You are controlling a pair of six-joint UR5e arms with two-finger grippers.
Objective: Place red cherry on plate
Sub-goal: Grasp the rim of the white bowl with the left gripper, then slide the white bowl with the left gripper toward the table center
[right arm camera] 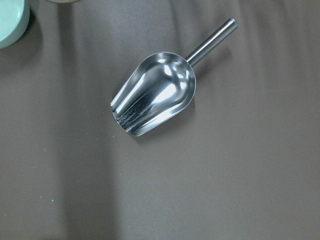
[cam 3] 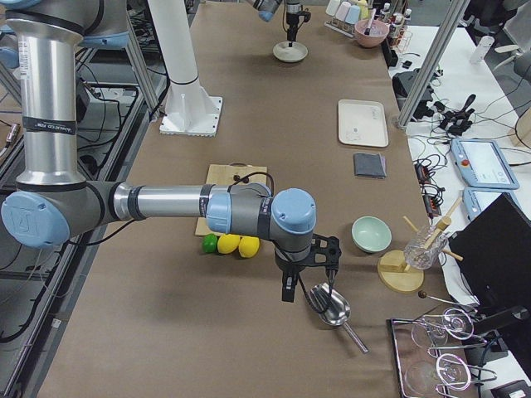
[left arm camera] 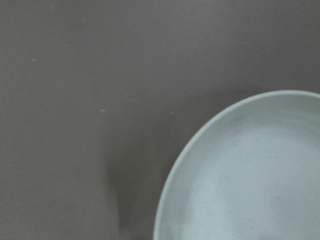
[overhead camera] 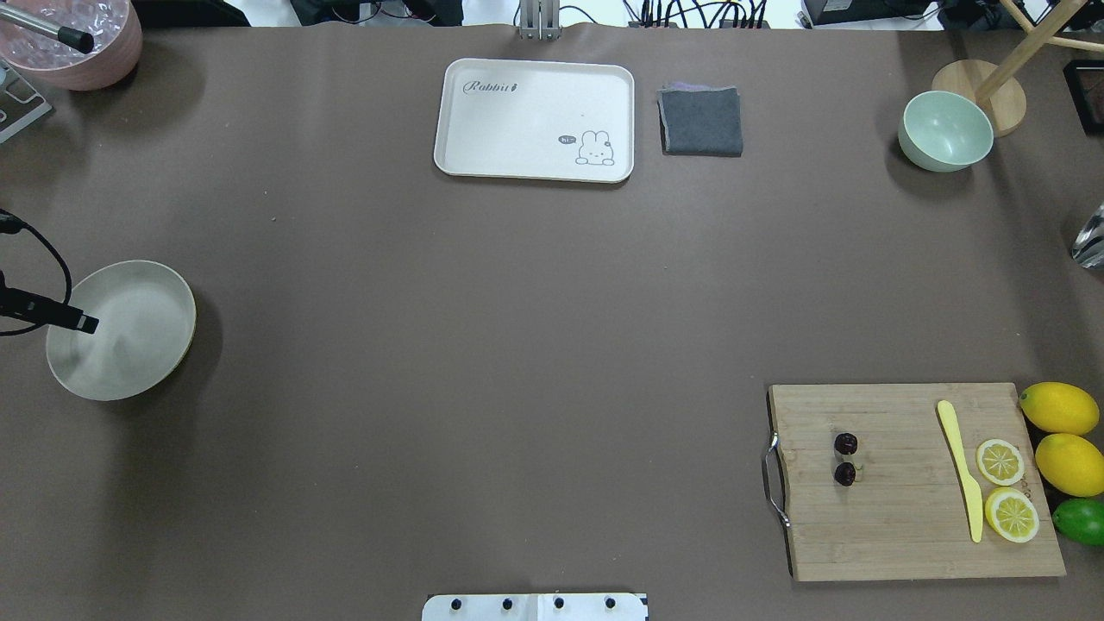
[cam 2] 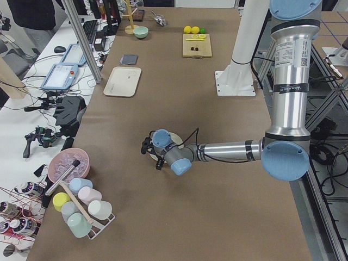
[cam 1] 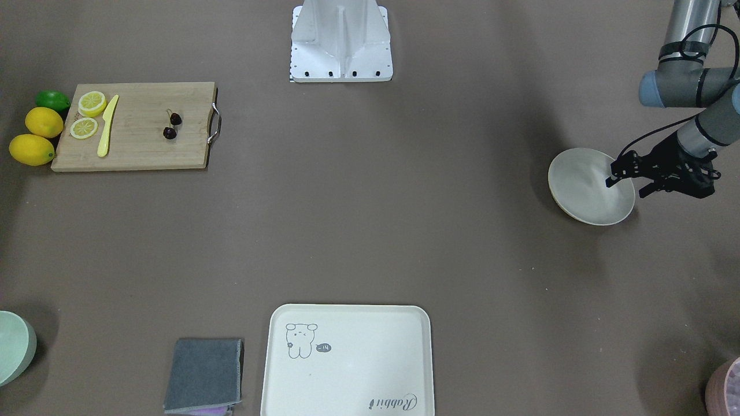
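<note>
While the red cherry lies on the wooden cutting board, near its metal handle in the front-facing view, the plate sits well apart at the opposite side of the tabletop. The left jaws hang spread at the plate's rim, holding nothing, and one finger reaches over the dish. Lemon slices and a yellow knife share the board's far end.

From overhead, the two dark fruits lie side by side on the board at lower right. The plate is at the left edge, bare inside, with a single dark fingertip over its rim.

Seen from the robot's left side, the near arm's wrist covers most of the plate, and the cherry is only dark specks on the distant board.

From the right side, the right jaws hang over a metal scoop; they are spread.

The left wrist camera shows only the plate's curved rim and bare tabletop.

The right wrist camera shows the scoop lying empty on the tabletop, with no fingers in sight.
</note>
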